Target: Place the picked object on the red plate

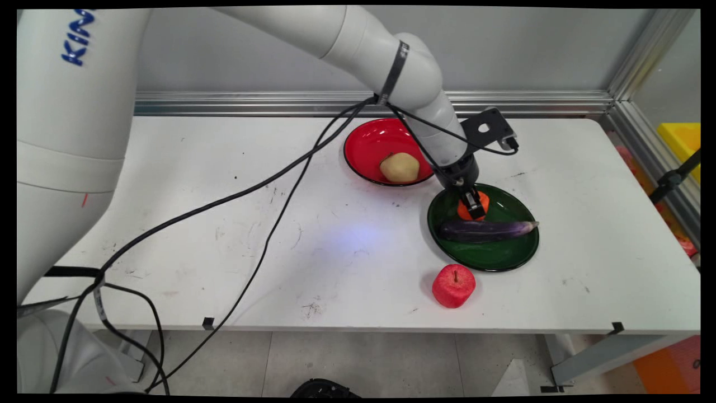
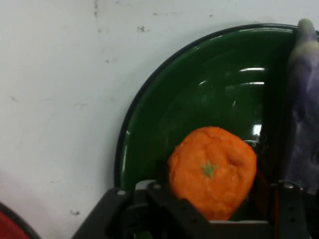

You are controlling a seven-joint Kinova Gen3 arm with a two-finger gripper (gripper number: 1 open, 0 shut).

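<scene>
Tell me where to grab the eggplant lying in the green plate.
Grip the eggplant across its thick middle, coming straight down from above. It lies flat and lengthwise across the green plate, its long sides exposed; the orange sits just behind, so keep the hand clear of it.

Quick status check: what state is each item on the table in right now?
Gripper: down in the green plate, an orange between its fingers.
Orange: in the green plate, stem mark up.
Eggplant: lying flat across the green plate.
Potato: in the red bowl.
Apple: upright on the table.
</scene>
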